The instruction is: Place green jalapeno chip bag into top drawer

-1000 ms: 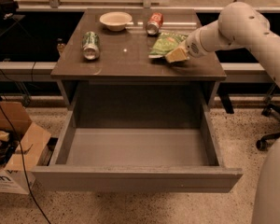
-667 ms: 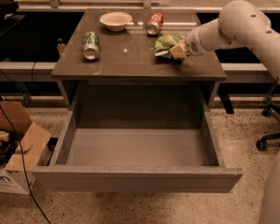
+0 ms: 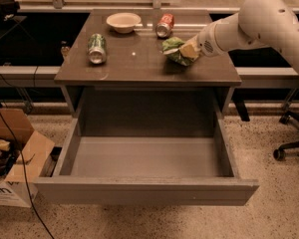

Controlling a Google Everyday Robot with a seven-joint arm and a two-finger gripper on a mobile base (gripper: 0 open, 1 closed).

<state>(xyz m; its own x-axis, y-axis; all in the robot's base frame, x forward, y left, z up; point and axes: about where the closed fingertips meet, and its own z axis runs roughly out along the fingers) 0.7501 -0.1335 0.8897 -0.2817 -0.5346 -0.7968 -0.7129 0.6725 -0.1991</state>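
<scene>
Bag [image 3: 173, 51] is bunched in the pincer [image 3: 188, 49], which is closed on its right edge, a side grip that should stop the crinkly film slipping. Both are just over the worktop [image 3: 139, 66], behind and above the right half of the drawer [image 3: 144, 192]. That drawer stands pulled out, mouth open to receive. I judge the next step is a carry forward past the worktop's lip, then down. Green can [image 3: 96, 48] and bowl [image 3: 123, 21] lie behind the drawer's left half, out of the path.

Claw [image 3: 191, 50] with green jalapeno chip bag [image 3: 173, 49], slightly higher and farther left above the table [image 3: 139, 69].
</scene>
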